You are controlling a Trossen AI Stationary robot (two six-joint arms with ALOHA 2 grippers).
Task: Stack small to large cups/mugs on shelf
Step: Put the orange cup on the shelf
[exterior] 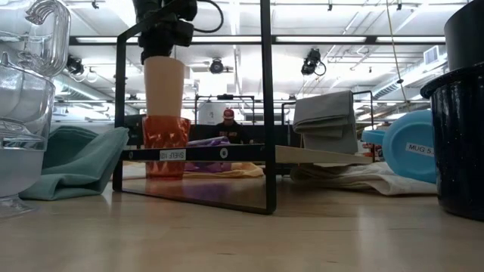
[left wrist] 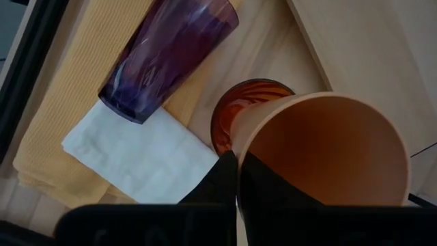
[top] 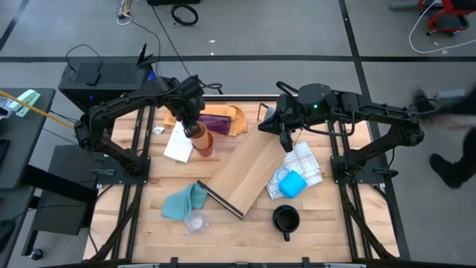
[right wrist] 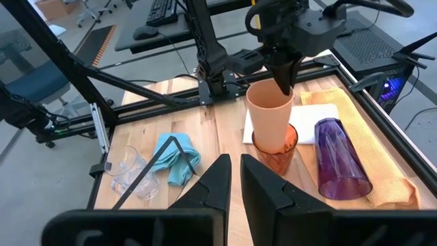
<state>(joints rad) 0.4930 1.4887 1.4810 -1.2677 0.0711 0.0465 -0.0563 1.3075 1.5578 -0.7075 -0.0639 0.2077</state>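
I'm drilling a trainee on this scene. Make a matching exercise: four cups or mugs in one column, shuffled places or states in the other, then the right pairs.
Things
1. tan cup
2. purple tumbler
3. light blue mug
4. dark mug

Places or states
A. on its side on the white checked cloth
B. upright on the bare table, near the front edge
C. lying on the yellow cloth
D. gripped at the rim by the left gripper, being lifted out of the amber translucent cup

Pairs: 1-D, 2-C, 3-A, 4-B
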